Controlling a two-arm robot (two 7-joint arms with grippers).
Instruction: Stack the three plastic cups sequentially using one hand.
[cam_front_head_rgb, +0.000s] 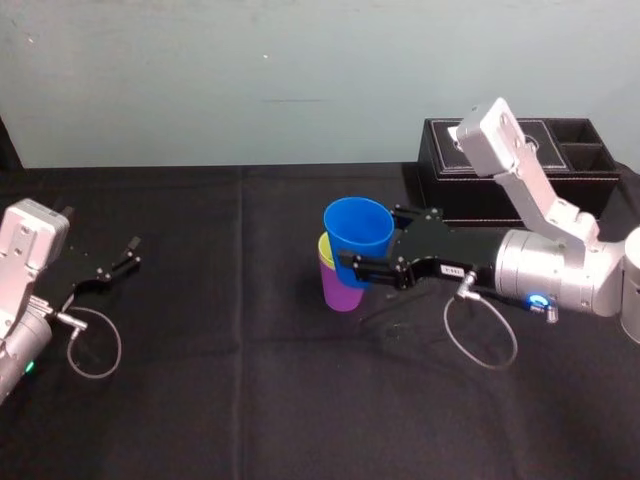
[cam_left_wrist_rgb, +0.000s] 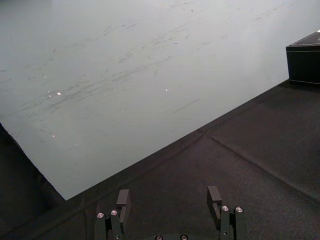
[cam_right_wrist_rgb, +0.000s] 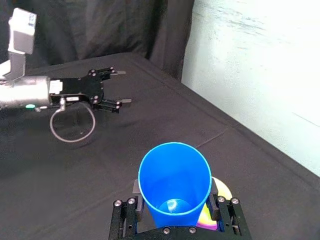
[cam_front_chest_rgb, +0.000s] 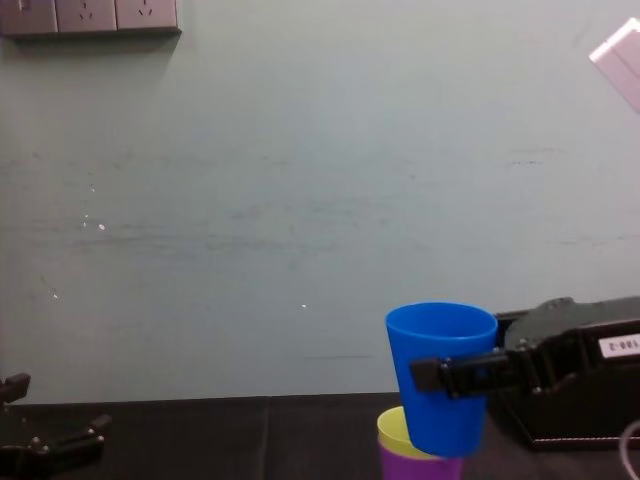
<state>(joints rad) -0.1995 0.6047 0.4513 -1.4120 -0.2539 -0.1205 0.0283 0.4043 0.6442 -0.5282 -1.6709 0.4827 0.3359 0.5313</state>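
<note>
My right gripper (cam_front_head_rgb: 368, 240) is shut on the bright blue cup (cam_front_head_rgb: 358, 232), with one finger on each side of its wall in the right wrist view (cam_right_wrist_rgb: 174, 182). The blue cup hangs slightly tilted over the yellow-green cup (cam_front_chest_rgb: 392, 432), which sits nested inside the purple cup (cam_front_head_rgb: 342, 290) on the black cloth. The blue cup's base is level with the yellow-green rim (cam_right_wrist_rgb: 220, 192); how deep it reaches I cannot tell. Far to the left my left gripper (cam_front_head_rgb: 130, 250) rests open (cam_left_wrist_rgb: 169, 197) with nothing between its fingers.
A black leather-look tissue box (cam_front_head_rgb: 560, 150) stands at the back right, just behind my right arm. The pale wall runs along the table's far edge. Black cloth (cam_front_head_rgb: 240, 400) covers the table between the arms and in front of the cups.
</note>
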